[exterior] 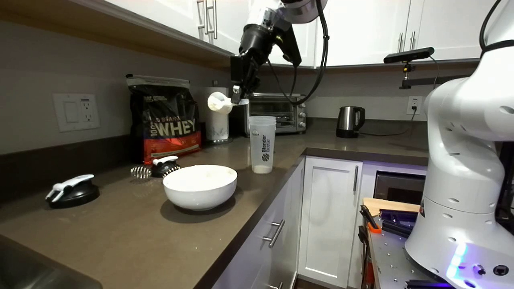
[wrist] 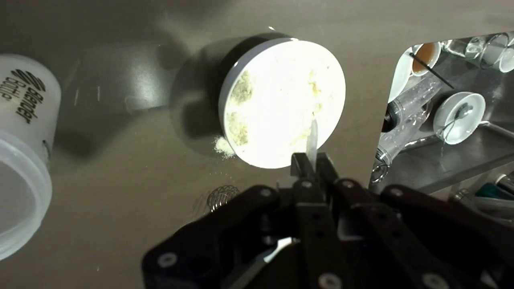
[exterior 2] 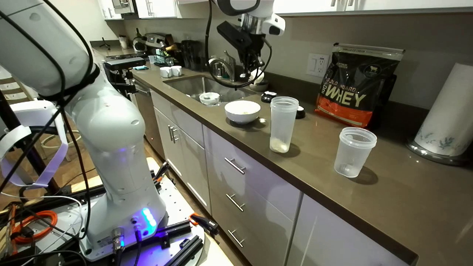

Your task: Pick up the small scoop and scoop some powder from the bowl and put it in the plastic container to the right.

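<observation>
Scoop (exterior: 219,103) in mid-air: the gripper (exterior: 239,95) has its fingers (wrist: 301,165) pinched on the handle (wrist: 312,138), barely parted, well above the counter (exterior: 140,241); the scoop's contents cannot be made out. Behind the fingers, in an exterior view, stand a toaster oven (exterior: 283,109), a black-and-red bag (exterior: 166,116) reading "100%" and "WHEY," and a paper-towel roll (exterior: 217,125). Beneath the fingers, a white bowl (exterior: 200,196) holds pale powder (wrist: 242,88). Lower than the fingers and near the bowl stands a clear shaker cup (exterior: 261,145), lettered "Blender Bottle," with powder at its base; farther from the fingers sits a shorter clear container (exterior 2: 354,153). Crowding the counter below the fingers are two black lids (exterior: 76,193), a wire whisk ball (wrist: 222,196) and a powder spill (wrist: 223,147) just beside the bowl.
</observation>
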